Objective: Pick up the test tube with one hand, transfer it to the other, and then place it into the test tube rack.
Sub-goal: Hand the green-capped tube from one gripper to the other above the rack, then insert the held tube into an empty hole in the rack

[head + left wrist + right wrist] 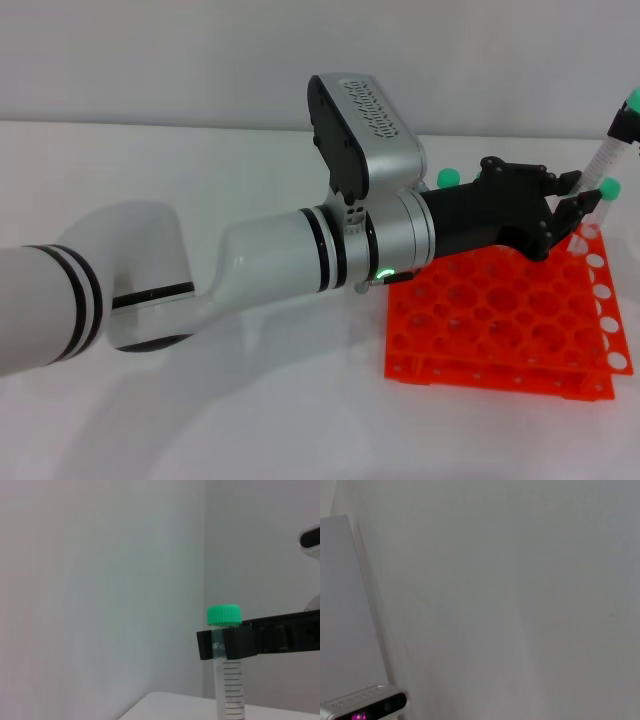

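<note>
- White table point(250, 400), bare wall; head view: your left gripper point(578, 195) reaches over the test tube rack point(500, 320), jaws closed on a tube, probably for the handover.
- The test tube point(610, 155) hangs tilted at the frame's right edge, above the rack's far corner. Two other green caps point(447, 177) sit near the gripper.
- Left wrist view: here too you see the right gripper point(220, 644) closing on the tube just under its cap.
- Right wrist view: wall and part of the other arm's camera, no tube.

Left arm point(300, 255) reaches forward, gripper point(578, 208) jaws closed on a tube.
</note>
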`<state>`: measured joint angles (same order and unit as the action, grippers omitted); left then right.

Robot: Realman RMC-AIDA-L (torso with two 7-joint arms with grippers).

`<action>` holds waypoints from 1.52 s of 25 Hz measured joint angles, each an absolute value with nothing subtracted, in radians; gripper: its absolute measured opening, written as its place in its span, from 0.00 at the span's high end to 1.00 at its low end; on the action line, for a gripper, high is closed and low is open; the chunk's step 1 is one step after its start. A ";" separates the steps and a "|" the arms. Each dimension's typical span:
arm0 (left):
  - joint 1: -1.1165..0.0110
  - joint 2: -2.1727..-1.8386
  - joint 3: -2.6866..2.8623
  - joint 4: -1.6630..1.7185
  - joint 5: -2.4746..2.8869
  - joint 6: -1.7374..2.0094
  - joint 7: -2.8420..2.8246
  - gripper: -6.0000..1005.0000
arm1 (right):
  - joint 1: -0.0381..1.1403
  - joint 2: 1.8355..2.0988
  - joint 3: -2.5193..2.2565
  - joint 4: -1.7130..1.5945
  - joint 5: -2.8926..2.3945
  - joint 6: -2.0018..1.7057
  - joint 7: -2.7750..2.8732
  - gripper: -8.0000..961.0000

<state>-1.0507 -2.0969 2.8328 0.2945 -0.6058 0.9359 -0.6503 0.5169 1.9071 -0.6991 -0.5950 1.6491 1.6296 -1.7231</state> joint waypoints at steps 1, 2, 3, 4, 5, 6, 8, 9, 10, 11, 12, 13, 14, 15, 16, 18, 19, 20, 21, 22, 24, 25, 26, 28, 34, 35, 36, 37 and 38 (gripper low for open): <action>-1.051 -2.097 2.833 0.295 -0.606 0.936 -0.650 0.80 | 0.517 1.907 -0.699 -0.595 1.649 1.630 -1.723 0.73; -1.051 -2.097 2.833 0.295 -0.604 0.935 -0.650 0.80 | 0.517 1.907 -0.699 -0.595 1.649 1.630 -1.723 0.76; -1.051 -2.097 2.832 0.295 -0.603 0.934 -0.650 0.80 | 0.517 1.907 -0.700 -0.595 1.649 1.630 -1.723 0.79; -1.051 -2.097 2.832 0.295 -0.601 0.933 -0.650 0.80 | 0.517 1.907 -0.700 -0.595 1.649 1.630 -1.724 0.79; -1.051 -2.097 2.831 0.295 -0.599 0.932 -0.650 0.80 | 0.516 1.907 -0.700 -0.595 1.649 1.630 -1.724 0.79; -1.051 -2.097 2.831 0.295 -0.598 0.931 -0.650 0.80 | 0.516 1.907 -0.700 -0.595 1.649 1.630 -1.724 0.79; -1.050 -2.097 2.830 0.295 -0.598 0.931 -0.650 0.80 | 0.516 1.907 -0.700 -0.595 1.649 1.631 -1.724 0.79; -1.047 -2.097 2.828 0.296 -0.599 0.931 -0.650 0.80 | 0.516 1.907 -0.700 -0.595 1.649 1.631 -1.724 0.79; -1.044 -2.098 2.823 0.296 -0.599 0.931 -0.648 0.80 | 0.516 1.907 -0.700 -0.595 1.649 1.631 -1.724 0.79; -1.036 -2.098 2.813 0.296 -0.599 0.931 -0.645 0.80 | 0.516 1.907 -0.700 -0.595 1.649 1.631 -1.724 0.79; -1.028 -2.099 2.801 0.296 -0.598 0.931 -0.639 0.80 | 0.514 1.907 -0.700 -0.596 1.652 1.632 -1.725 0.79; -1.016 -2.099 2.787 0.299 -0.596 0.932 -0.624 0.80 | 0.513 1.907 -0.700 -0.596 1.655 1.633 -1.726 0.79; -1.004 -2.099 2.776 0.305 -0.594 0.933 -0.606 0.80 | 0.512 1.907 -0.700 -0.596 1.656 1.635 -1.727 0.79; -0.990 -2.099 2.766 0.316 -0.594 0.935 -0.581 0.80 | 0.511 1.907 -0.700 -0.595 1.658 1.639 -1.729 0.79; -0.979 -2.099 2.757 0.326 -0.594 0.936 -0.556 0.80 | 0.510 1.907 -0.700 -0.596 1.659 1.640 -1.730 0.79; -0.950 -2.099 2.737 0.351 -0.594 0.936 -0.500 0.80 | 0.510 1.907 -0.700 -0.595 1.663 1.647 -1.731 0.79; -0.938 -2.100 2.728 0.360 -0.594 0.936 -0.481 0.80 | 0.510 1.907 -0.700 -0.595 1.665 1.650 -1.732 0.79; -0.926 -2.100 2.720 0.364 -0.594 0.928 -0.467 0.80 | 0.509 1.906 -0.698 -0.597 1.677 1.652 -1.733 0.79; -0.918 -2.100 2.715 0.366 -0.595 0.925 -0.457 0.80 | 0.509 1.906 -0.698 -0.597 1.678 1.652 -1.733 0.79; -0.911 -2.101 2.712 0.369 -0.597 0.924 -0.450 0.80 | 0.509 1.906 -0.698 -0.597 1.679 1.653 -1.733 0.79; -0.901 -2.102 2.711 0.370 -0.601 0.924 -0.440 0.80 | 0.509 1.906 -0.697 -0.597 1.681 1.655 -1.734 0.79; -0.893 -2.102 2.711 0.371 -0.603 0.925 -0.428 0.80 | 0.508 1.906 -0.694 -0.597 1.683 1.655 -1.734 0.79; -0.880 -2.102 2.706 0.379 -0.604 0.929 -0.409 0.80 | 0.508 1.906 -0.690 -0.597 1.683 1.655 -1.734 0.79; -0.837 -2.102 2.686 0.402 -0.605 0.935 -0.359 0.60 | 0.504 1.905 -0.680 -0.597 1.684 1.653 -1.736 0.79; -0.596 -2.099 2.565 0.517 -0.606 1.015 -0.132 0.39 | 0.489 1.884 -0.673 -0.597 1.692 1.643 -1.736 0.79; -0.556 -2.099 2.553 0.524 -0.606 1.053 -0.104 0.35 | 0.489 1.884 -0.673 -0.598 1.692 1.643 -1.736 0.79; -0.506 -2.099 2.535 0.526 -0.608 1.113 -0.073 0.30 | 0.489 1.884 -0.673 -0.598 1.692 1.643 -1.736 0.79; -0.470 -2.099 2.521 0.526 -0.611 1.158 -0.056 0.26 | 0.497 1.886 -0.676 -0.606 1.688 1.640 -1.738 0.79; -0.434 -2.099 2.508 0.523 -0.619 1.198 -0.045 0.21 | 0.501 1.888 -0.680 -0.607 1.684 1.638 -1.744 0.79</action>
